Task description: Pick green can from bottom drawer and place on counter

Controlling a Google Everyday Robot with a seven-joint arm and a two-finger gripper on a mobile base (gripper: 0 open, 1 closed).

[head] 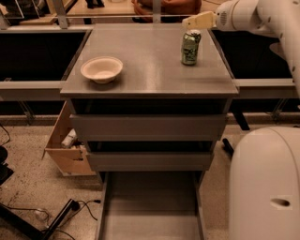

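Green can [191,48] is standing upright on the table [150,75], at about 1 o'clock on the top, near the far right corner. Long axis is running vertical, silver top facing up, dark markings facing the camera.

Gripper [190,22] is showing right by the can's top, at 12 o'clock from it, and pointing toward 9 o'clock. It is reaching in from the white arm [253,14] at the right edge of the view. Cannot tell whether the gripper is wide or narrow, nor whether it is touching the can's lid.

Cream bowl [102,69] is sitting at 9 o'clock on the table, well apart from the can.

Bottom drawer [151,206] is standing pulled out at 6 o'clock below the cabinet, showing a plain grey floor. The two upper drawers are sitting closed.
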